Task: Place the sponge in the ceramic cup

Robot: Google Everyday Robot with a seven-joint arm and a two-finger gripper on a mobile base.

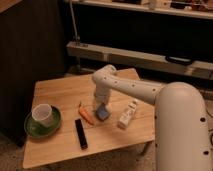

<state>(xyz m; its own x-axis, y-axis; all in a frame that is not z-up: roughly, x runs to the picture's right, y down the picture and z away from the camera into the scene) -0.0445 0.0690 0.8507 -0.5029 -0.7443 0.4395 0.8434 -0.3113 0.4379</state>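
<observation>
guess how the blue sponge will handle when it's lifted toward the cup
The sponge looks like a small soft pad, so probably light, squashing rather than slipping in the gripper, which is down on it, shut. Being flat, it should not roll, though it may need to bend to fit the ceramic cup.

Blue sponge (103, 113) at the jaws, white cup (42, 115), green plate (30, 129)
</observation>
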